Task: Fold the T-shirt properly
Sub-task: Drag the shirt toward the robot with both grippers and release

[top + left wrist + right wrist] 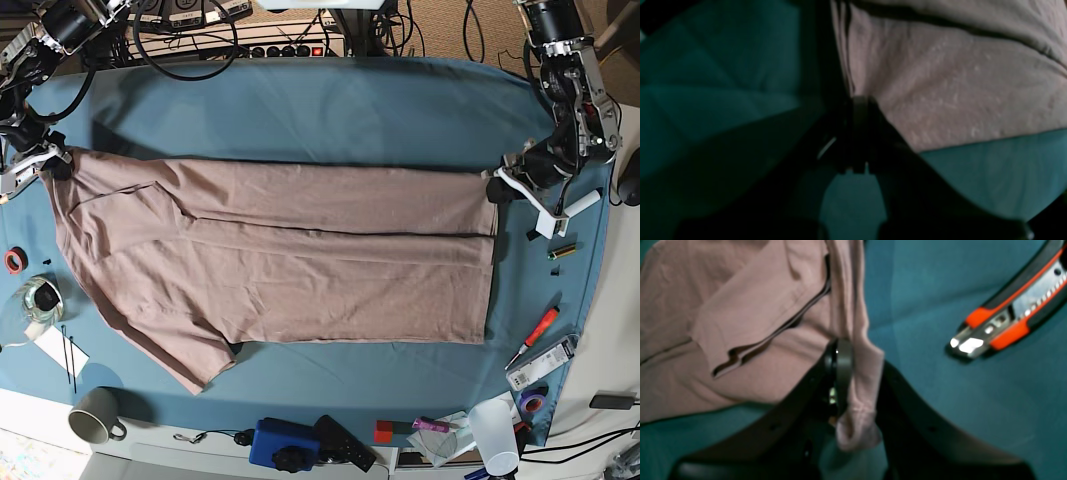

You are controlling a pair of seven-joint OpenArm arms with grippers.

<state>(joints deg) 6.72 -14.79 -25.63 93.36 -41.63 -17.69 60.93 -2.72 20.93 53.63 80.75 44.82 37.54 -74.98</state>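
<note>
Pinched between the closed jaws of the right gripper (857,383) is a bunched edge of the T-shirt (280,270), which is spread across the teal surface (330,110). An opposite edge is clamped by the left gripper (857,133), jaws closed.

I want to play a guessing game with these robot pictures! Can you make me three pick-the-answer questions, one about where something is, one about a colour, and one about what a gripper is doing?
1. Where is the mug?
A. On the T-shirt
B. Near the table's front edge
C. In a gripper

2. What colour is the table cloth?
A. Blue-teal
B. Yellow
C. White

3. What is the right gripper doing?
A. Hanging open over bare cloth
B. Holding a cup
C. Pinching the T-shirt

Answers: 1 B, it stands by the front edge, off the shirt. 2 A, teal shows all around the shirt. 3 C, pink fabric sits between its fingers.
</note>
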